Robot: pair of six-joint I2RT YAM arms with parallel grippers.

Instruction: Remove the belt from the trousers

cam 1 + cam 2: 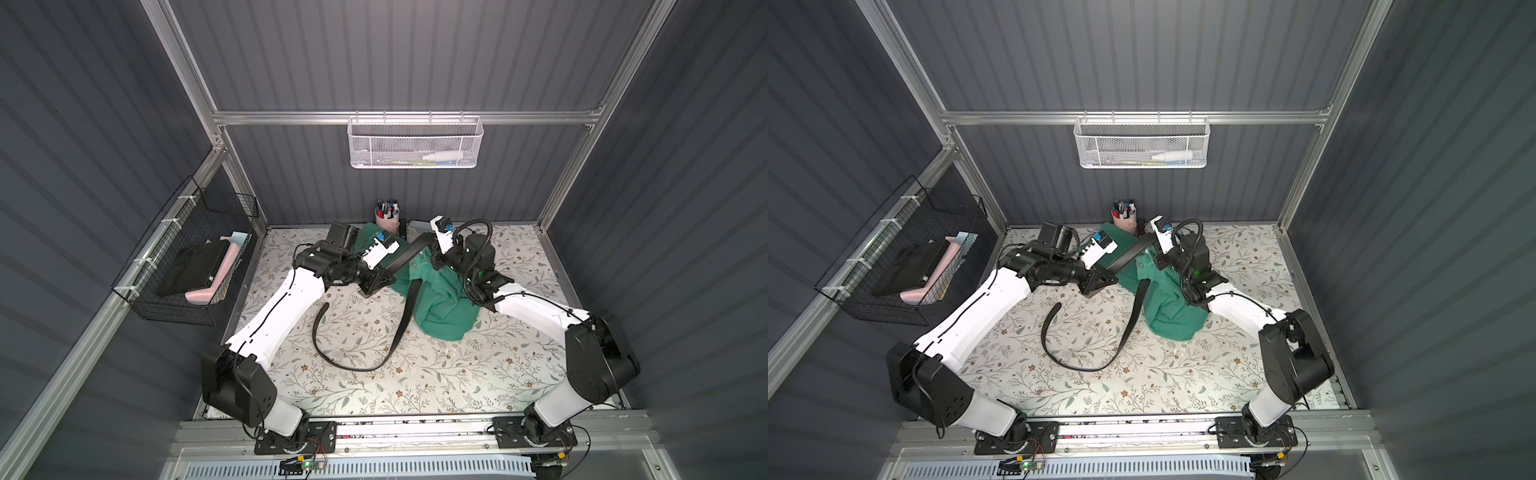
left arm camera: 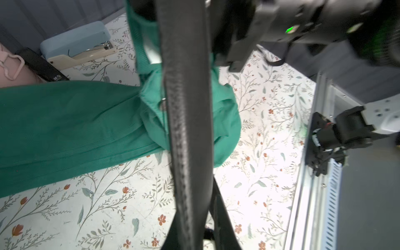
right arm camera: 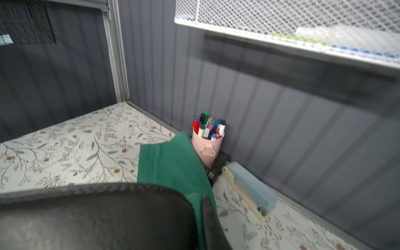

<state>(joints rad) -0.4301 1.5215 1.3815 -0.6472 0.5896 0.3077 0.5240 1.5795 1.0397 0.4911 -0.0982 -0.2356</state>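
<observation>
Left gripper (image 1: 384, 277) is pinched tight on the belt (image 1: 409, 254), holding a stretch up over the green trousers (image 1: 440, 305). Right gripper (image 1: 433, 249) sits at the strap's high end, clamped on it. The rest of the belt loops across the floral table (image 1: 415, 386), with the pen cup (image 1: 387, 219) just behind.

The belt (image 1: 406, 309) is seen as a long black strap. Part of it is laid in a big curve on the table (image 1: 415, 395), and part is lifted up over the trousers (image 1: 442, 305). The green trousers are bunched in a heap.
</observation>
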